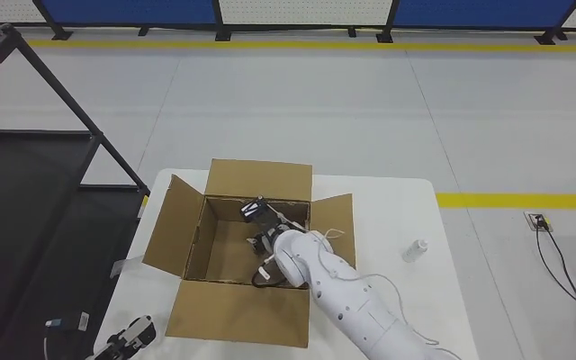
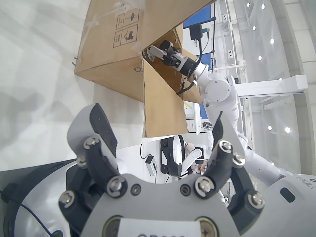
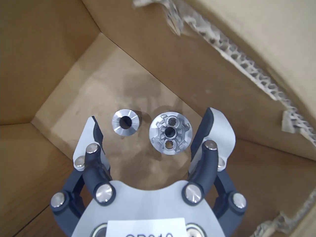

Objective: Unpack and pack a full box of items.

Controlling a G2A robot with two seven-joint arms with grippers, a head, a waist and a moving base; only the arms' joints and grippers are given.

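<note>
Inside the cardboard box, over about the middle of its floor, your right gripper hangs with its fingers spread wide and nothing between them. Below it two metal parts lie on the cardboard, near each other but apart. One is a small cone-shaped ring with a dark bore, the other a larger round disc with a ribbed face and holes through it. Seen end-on, you cannot tell how tall either part is. In the top view the white right arm covers that stretch of the floor, so both parts are hidden under it. A torn corrugated edge of the box runs beside the gripper. The box stands on the white table with its flaps folded outward. Your left gripper is outside the box, off a near corner, also wide open and empty; in the top view it is partly cut off at the lower edge. A small clear bottle sits on the table well apart from the box, too small to make out further.
</note>
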